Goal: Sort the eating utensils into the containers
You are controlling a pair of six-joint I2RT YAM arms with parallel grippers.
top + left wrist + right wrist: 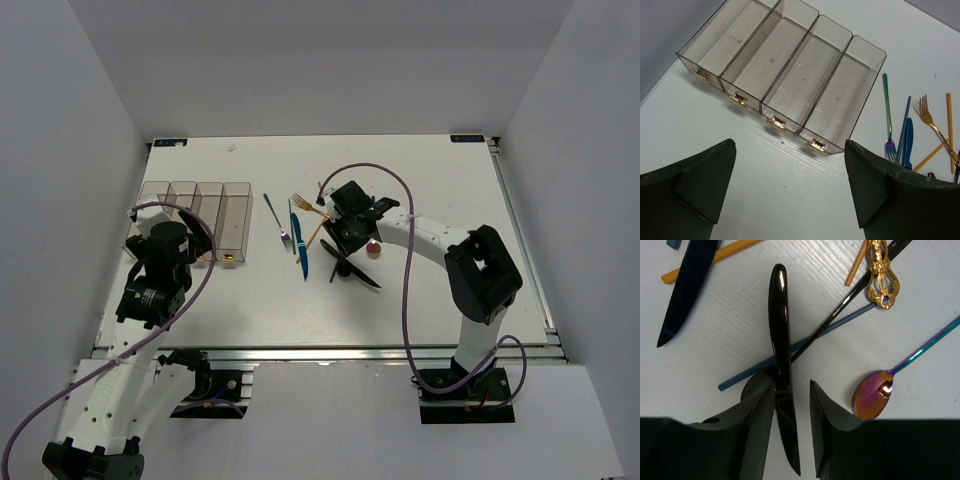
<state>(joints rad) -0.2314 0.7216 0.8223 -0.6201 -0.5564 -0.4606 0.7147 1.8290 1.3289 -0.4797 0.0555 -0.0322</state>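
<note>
White table [440, 165], grey walls [60, 120] — even light

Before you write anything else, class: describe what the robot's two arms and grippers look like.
Both the left arm and right arm have white links with bulky black joint housings. A purple cable loops along each. The left gripper and right gripper have matte black, wedge-shaped fingers.
</note>
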